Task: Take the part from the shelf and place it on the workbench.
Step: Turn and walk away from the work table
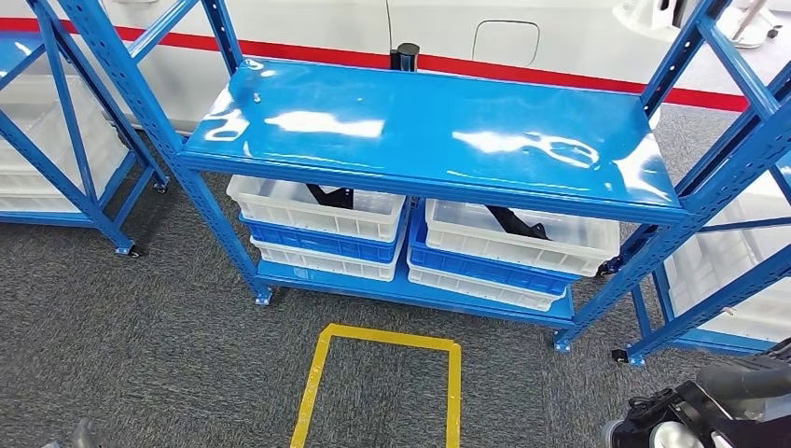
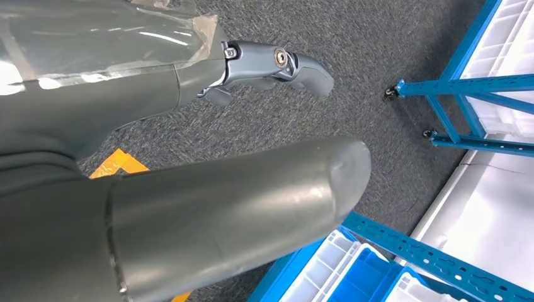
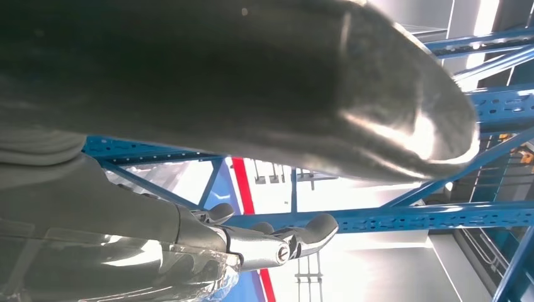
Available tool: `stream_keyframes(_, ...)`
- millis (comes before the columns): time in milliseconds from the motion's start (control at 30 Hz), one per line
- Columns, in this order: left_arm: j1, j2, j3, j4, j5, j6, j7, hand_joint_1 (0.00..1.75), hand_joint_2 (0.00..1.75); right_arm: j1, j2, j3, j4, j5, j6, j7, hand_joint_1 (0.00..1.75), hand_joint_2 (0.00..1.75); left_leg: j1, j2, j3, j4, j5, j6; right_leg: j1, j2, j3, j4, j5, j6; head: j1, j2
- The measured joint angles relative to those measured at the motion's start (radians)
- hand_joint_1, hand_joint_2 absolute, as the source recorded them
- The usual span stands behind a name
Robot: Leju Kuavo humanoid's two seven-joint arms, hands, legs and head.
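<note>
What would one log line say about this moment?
stage: before pickup | left hand: holds nothing | right hand: holds nothing | part: in bin

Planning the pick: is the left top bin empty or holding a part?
Holding a part: the left top bin has a black part lying inside, partly hidden under the shelf top.

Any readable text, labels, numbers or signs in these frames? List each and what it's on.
None readable.
Blue metal shelf rack: no label visible.
White plastic bins on the lower shelf: no markings visible.
Yellow tape outline on the floor: a plain marking, no characters.
Red stripe on the white wall: no lettering.
</note>
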Motion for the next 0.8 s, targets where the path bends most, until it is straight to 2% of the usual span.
stream_keyframes(400, 0.011, 0.000, 0.000, 0.000, 0.011, 0.011, 0.000, 0.00, 0.00, -0.003, -0.017, 0.024, 0.013, -0.027, -0.006, 0.001, 0.00, 0.00, 0.004, 0.001, 0.000, 0.000, 0.000, -0.001, 0.005, 0.000, 0.000, 0.000, 0.000, 0.000, 0.000, 0.000)
stream_keyframes(467, 0.014, 0.000, 0.000, 0.001, 0.012, 0.010, 0.006, 0.00, 0.87, -0.005, -0.022, 0.030, 0.024, -0.004, -0.014, 0.018, 0.00, 0.87, 0.004, 0.001, 0.000, -0.001, 0.000, -0.001, 0.005, 0.000, 0.000, 0.000, 0.000, 0.000, 0.000, 0.000)
stream_keyframes(533, 0.012, 0.002, 0.002, 0.014, 0.000, 0.015, 0.021, 0.00, 1.75, -0.013, -0.028, 0.036, 0.065, 0.065, -0.024, 0.073, 0.00, 1.75, 0.004, 0.002, 0.000, -0.001, 0.000, -0.001, 0.005, 0.000, 0.000, 0.000, 0.000, 0.000, 0.000, 0.000)
stream_keyframes(667, -0.011, 0.020, 0.029, 0.121, -0.053, 0.036, 0.032, 0.00, 1.75, -0.059, -0.043, 0.011, 0.289, 0.216, -0.032, 0.212, 0.00, 1.75, 0.004, 0.002, 0.001, -0.001, 0.000, 0.000, 0.005, 0.000, 0.000, 0.000, 0.000, 0.000, 0.000, 0.000)
stream_keyframes(800, -0.045, 0.059, 0.089, 0.309, -0.116, 0.072, 0.022, 0.00, 1.75, -0.133, -0.079, -0.056, 0.693, 0.196, -0.003, 0.302, 0.00, 1.75, 0.004, 0.001, 0.002, 0.000, 0.000, 0.000, 0.005, 0.000, 0.001, 0.000, 0.000, 0.000, 0.000, 0.000)
